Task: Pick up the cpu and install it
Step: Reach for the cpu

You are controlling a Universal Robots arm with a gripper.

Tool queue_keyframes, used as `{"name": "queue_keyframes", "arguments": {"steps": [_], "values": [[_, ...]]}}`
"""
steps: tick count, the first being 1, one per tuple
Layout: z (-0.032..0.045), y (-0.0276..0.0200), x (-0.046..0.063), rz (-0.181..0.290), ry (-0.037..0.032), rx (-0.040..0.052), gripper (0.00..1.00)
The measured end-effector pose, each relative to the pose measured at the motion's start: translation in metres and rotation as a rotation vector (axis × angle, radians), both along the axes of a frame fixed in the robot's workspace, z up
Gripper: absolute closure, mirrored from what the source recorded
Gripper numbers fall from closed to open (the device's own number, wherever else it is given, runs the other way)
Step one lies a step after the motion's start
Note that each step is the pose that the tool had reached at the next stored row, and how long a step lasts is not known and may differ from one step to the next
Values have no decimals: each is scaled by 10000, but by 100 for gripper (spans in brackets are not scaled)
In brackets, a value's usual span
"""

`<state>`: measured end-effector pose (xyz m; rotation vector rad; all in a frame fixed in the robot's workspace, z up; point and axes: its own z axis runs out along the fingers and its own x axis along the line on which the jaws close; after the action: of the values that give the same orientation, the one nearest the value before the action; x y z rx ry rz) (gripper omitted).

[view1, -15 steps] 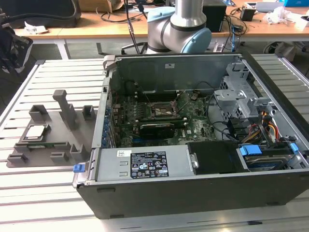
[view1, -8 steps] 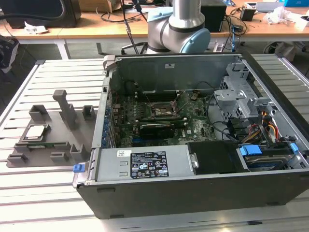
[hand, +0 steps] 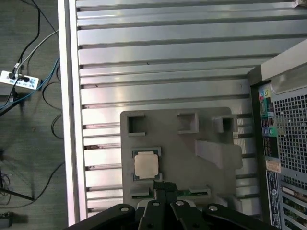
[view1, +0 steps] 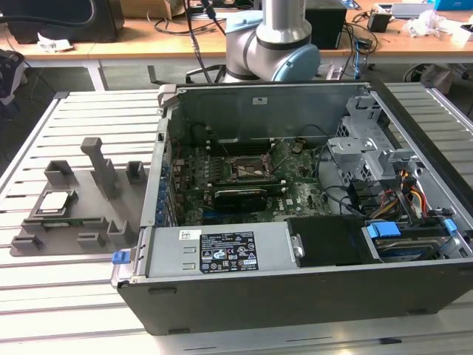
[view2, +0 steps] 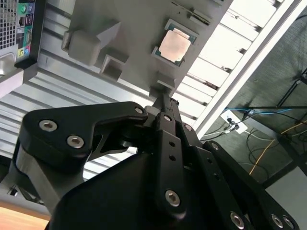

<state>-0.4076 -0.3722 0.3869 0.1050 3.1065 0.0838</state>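
Observation:
The cpu (view1: 55,201), a small silvery square chip, lies flat in a recess of the grey holder tray (view1: 83,222) on the slatted table, at the exterior view's left, beside the open computer case (view1: 295,296). In both wrist views the cpu (hand: 146,165) (view2: 175,46) sits well below the black gripper (hand: 163,186) (view2: 163,94). The fingers are shut together with nothing between them and hang high over the tray's edge nearest the chip. Inside the case, the motherboard's square socket (view1: 247,168) lies open to view.
A long black expansion card (view1: 240,196) sits just in front of the socket. A metal drive cage (view1: 362,144) and cables fill the case's right side. Upright blocks (view1: 100,166) rise from the tray. A power strip (hand: 19,80) and cords lie on the floor beyond the table edge.

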Motion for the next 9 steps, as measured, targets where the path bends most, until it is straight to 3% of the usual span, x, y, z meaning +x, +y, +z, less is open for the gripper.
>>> {"name": "queue_keyframes", "arguments": {"steps": [2,3,5,8,9], "values": [[-3,107,-40,68,0,-99,89],[-3,136,-49,119,-1,-133,89],[-3,168,-59,279,-2,-237,89],[-3,183,-69,577,2,-626,89],[-3,190,-70,609,2,-671,89]]}}
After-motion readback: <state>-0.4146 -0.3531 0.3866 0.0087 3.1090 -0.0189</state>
